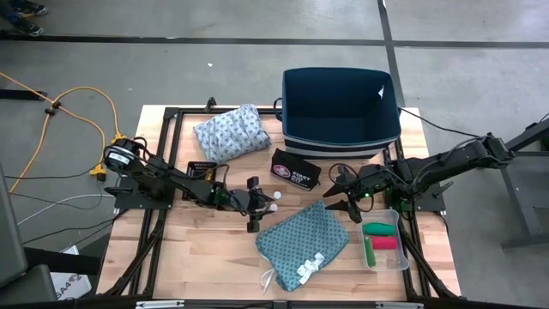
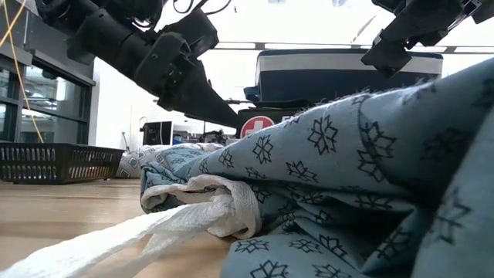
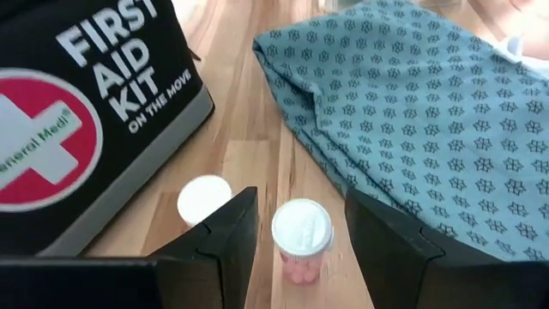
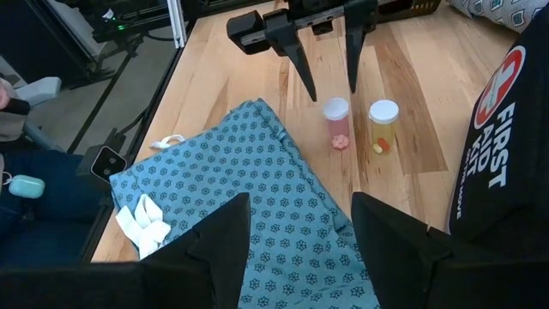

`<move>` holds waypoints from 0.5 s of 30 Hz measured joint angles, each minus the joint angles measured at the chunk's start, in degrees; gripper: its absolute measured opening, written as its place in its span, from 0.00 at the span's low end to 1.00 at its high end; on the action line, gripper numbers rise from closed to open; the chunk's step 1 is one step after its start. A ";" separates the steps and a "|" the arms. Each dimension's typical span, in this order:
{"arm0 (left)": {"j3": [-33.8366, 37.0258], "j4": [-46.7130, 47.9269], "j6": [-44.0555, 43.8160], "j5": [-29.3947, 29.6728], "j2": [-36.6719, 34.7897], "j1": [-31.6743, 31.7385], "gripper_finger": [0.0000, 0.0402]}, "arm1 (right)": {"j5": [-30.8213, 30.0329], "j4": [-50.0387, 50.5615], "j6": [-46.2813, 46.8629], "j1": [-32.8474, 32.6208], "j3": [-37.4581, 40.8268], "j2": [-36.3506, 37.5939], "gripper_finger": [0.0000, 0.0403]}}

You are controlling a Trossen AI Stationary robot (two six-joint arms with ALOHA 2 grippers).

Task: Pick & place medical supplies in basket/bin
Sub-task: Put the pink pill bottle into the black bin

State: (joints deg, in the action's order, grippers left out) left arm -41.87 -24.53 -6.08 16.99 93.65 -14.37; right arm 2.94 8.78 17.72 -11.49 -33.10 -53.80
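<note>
High view: left gripper [image 1: 265, 204] near the kit [image 1: 296, 169]; right gripper [image 1: 345, 194] spread, empty, above the teal cloth [image 1: 304, 238]; pale cloth [image 1: 230, 133] beside the bin [image 1: 340, 112]; tray [image 1: 383, 239] holds red and green rolls.
Low view: teal cloth fills the foreground.
Left wrist: fingers spread around a pink vial [image 3: 301, 239], not gripping.
Right wrist: pink vial and yellow vial [image 4: 383, 125] stand side by side.

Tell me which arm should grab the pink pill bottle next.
Left. The left gripper is open with its fingers on either side of the pink pill bottle. The right gripper hangs open over the teal cloth, farther from it.
</note>
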 joint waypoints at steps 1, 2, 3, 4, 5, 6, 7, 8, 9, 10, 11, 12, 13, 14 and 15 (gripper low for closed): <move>0.02 0.16 -0.16 -0.08 0.00 0.06 0.42 | -0.02 0.00 -0.02 0.00 0.00 0.00 0.48; 0.02 0.15 -0.19 -0.16 0.00 0.09 0.43 | 0.00 0.00 0.00 -0.02 0.00 0.00 0.48; 0.02 0.08 -0.20 -0.46 0.00 0.11 0.43 | -0.02 0.00 -0.02 -0.02 0.00 0.01 0.48; 0.02 0.08 -0.22 -0.75 0.00 0.11 0.44 | -0.01 0.00 -0.01 0.00 0.00 0.00 0.48; 0.02 0.10 -0.23 -0.78 0.00 0.11 0.45 | -0.01 0.00 -0.02 -0.01 0.00 0.00 0.48; 0.02 0.14 -0.25 -0.78 0.00 0.11 0.47 | 0.00 0.00 -0.01 -0.02 0.00 0.01 0.48; 0.02 0.14 -0.25 -0.78 0.00 0.11 0.49 | 0.00 0.00 -0.02 -0.02 0.00 0.00 0.48; 0.02 0.19 -0.25 -0.78 0.00 0.11 0.50 | -0.02 0.00 -0.02 -0.02 0.00 0.00 0.48; 0.02 0.30 -0.25 -0.78 0.00 0.11 0.52 | -0.02 0.00 0.00 -0.02 0.00 0.00 0.48; 0.02 0.46 -0.27 -0.78 0.00 0.11 0.54 | 0.00 0.00 -0.02 -0.02 0.00 0.00 0.48; 0.02 0.67 -0.27 -0.78 0.00 0.11 0.55 | 0.00 0.00 -0.01 -0.02 0.00 0.00 0.48; 0.02 1.11 -0.31 -0.78 -0.02 0.11 0.56 | -0.02 0.00 -0.01 -0.02 0.00 0.00 0.48; 0.02 1.62 -0.37 -0.78 -0.02 0.11 0.56 | -0.01 0.00 0.00 0.00 0.00 0.00 0.48; 0.02 2.30 -0.40 -0.78 -0.02 0.11 0.56 | -0.02 0.00 -0.02 0.00 0.00 0.00 0.48; 0.02 2.89 -0.47 -0.76 -0.02 0.11 0.57 | 0.00 0.00 0.00 -0.02 0.00 0.02 0.48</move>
State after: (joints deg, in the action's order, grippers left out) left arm -41.85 -21.63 -6.55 16.23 93.62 -14.26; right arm 2.94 8.78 17.71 -11.51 -33.10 -53.78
